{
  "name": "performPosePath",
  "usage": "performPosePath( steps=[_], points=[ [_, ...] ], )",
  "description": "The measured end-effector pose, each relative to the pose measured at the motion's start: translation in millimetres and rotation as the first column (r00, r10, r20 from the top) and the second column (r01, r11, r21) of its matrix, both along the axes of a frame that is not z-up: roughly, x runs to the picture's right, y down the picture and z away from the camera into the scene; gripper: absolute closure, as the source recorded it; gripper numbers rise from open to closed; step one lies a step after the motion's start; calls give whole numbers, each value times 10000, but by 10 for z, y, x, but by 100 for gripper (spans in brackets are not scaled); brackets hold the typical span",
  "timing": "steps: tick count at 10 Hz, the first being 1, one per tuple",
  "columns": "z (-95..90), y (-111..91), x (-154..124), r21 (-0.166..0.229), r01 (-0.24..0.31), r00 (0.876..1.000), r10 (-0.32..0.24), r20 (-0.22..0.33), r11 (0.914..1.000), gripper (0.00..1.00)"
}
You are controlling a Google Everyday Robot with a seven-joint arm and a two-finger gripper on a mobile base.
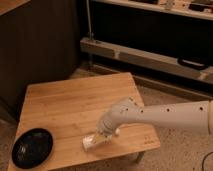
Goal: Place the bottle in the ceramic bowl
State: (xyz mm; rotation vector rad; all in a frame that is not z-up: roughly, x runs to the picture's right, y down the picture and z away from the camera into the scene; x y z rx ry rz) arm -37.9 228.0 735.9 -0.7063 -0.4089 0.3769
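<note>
The bottle (92, 142) is small and pale. It lies on its side on the wooden table (75, 100), near the front edge. My gripper (104, 133) comes in from the right on a white arm. It hangs low over the bottle's right end, open, and I cannot tell whether it touches the bottle. The ceramic bowl (32, 147) is black, shallow and glossy. It rests on the table's front left corner, well to the left of the bottle, with nothing in it.
A dark cabinet wall (40, 45) stands behind the table on the left. A metal shelf rail (150, 55) runs along the back right, with a black handle-like part (192, 63) at its far end. Speckled floor (175, 95) lies around the table.
</note>
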Motion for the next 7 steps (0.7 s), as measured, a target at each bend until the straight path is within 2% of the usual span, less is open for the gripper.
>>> performPosePath(
  steps=[3,7],
  points=[
    [-34,109,49,-175,23,10000,-25,-92,9998,35],
    [72,170,-115,-326,138,9998,-142,-108,9994,35]
  ],
)
